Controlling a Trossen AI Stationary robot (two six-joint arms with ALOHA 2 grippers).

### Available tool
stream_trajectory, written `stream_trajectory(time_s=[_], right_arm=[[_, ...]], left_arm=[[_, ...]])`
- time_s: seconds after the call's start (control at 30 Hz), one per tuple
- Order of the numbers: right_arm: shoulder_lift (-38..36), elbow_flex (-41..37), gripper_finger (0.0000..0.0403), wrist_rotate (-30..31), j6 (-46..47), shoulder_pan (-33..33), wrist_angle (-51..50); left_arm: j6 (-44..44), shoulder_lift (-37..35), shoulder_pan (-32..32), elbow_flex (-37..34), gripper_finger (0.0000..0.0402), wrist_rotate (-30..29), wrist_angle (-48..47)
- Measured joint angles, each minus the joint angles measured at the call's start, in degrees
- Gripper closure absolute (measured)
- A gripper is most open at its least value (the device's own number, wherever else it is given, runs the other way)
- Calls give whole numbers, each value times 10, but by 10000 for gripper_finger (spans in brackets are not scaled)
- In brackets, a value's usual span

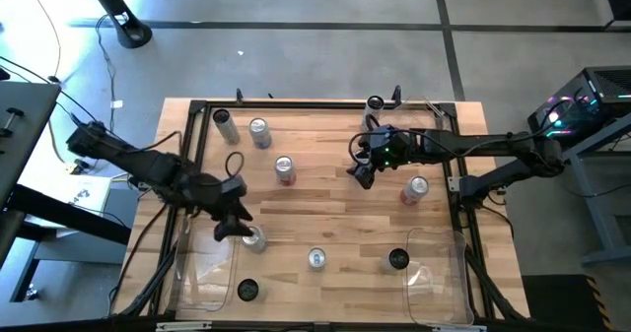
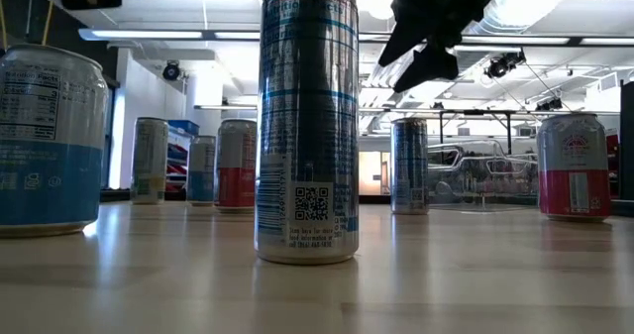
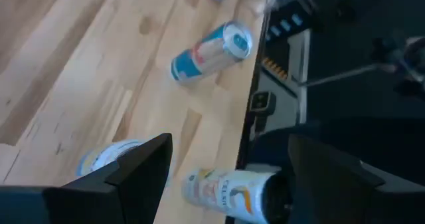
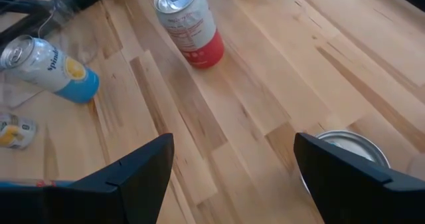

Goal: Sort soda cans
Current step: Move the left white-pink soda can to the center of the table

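Several soda cans stand on the wooden table. My left gripper [image 1: 233, 224] is open, raised near the table's near-left side. A silver can [image 1: 254, 237] stands right beside it and shows partly behind one finger [image 3: 106, 159]; whether they touch I cannot tell. My right gripper [image 1: 362, 169] is open and raised above the middle of the table [image 2: 428, 39]. A silver and red can [image 1: 285, 169] [image 4: 189, 26] stands ahead of it. A silver can top [image 4: 350, 147] sits close beside one of its fingers.
Other cans: a light one lying [image 1: 226, 126] and a silver one [image 1: 259, 132] at far left, one at the far edge [image 1: 375, 103], a red one [image 1: 416, 189], a silver one [image 1: 315, 259], black-topped ones [image 1: 397, 260] [image 1: 247, 290]. Clear bins [image 1: 439, 278] [image 1: 202, 273] sit at the near corners.
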Motion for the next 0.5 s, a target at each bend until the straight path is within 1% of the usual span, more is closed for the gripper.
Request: stream_trajectory(time_s=[0.1, 0.17, 0.23, 0.33, 0.37, 0.43, 0.5], right_arm=[[0, 0, 96, 0, 0, 0, 3], [0, 0, 96, 0, 0, 0, 2], [0, 0, 96, 0, 0, 2, 2], [0, 0, 96, 0, 2, 3, 2], [0, 0, 96, 0, 3, 3, 2], [0, 0, 96, 0, 2, 3, 2], [0, 0, 96, 0, 0, 3, 3]], left_arm=[[-39, -6, -17, -1, 106, -30, -63], [-60, -5, -31, -1, 106, -30, -76], [-84, -4, -47, -2, 106, -30, -48], [-92, -4, -66, -1, 106, -32, 62], [-93, -5, -70, 0, 106, -35, 77], [-109, -1, -75, 0, 106, -40, 59], [-130, 10, -81, -2, 106, -44, 12]])
